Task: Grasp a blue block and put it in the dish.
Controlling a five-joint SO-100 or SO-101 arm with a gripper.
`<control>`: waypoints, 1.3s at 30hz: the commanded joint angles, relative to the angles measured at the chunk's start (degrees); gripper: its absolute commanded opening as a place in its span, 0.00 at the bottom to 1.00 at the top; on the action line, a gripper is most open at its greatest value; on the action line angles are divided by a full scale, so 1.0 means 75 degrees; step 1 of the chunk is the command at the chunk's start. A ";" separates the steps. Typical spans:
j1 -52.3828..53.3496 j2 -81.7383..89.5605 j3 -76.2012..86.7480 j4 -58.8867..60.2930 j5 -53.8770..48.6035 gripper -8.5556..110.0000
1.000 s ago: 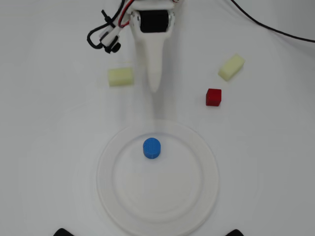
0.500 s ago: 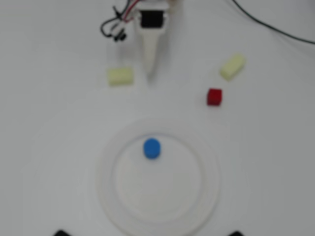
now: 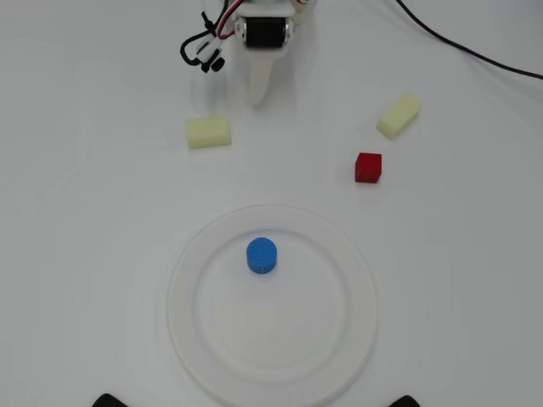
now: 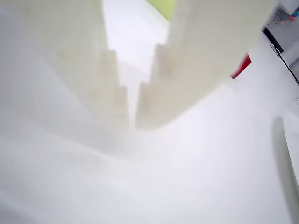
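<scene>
Blurred white gripper fingers fill the wrist view, hiding most of a red cube and a yellow block; the dish is cropped at right.

White robot arm with exposed wiring

Seen from overhead, the gripper was white plastic, tapering to a pale point beneath a black motor block; red, black and white cables looped beside it.
</scene>
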 commanded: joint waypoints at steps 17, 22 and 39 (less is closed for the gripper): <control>0.0023 0.1289 0.0820 0.0398 0.0387 0.12; 0.0023 0.1289 0.0820 0.0398 0.0387 0.12; 0.0023 0.1289 0.0820 0.0398 0.0387 0.12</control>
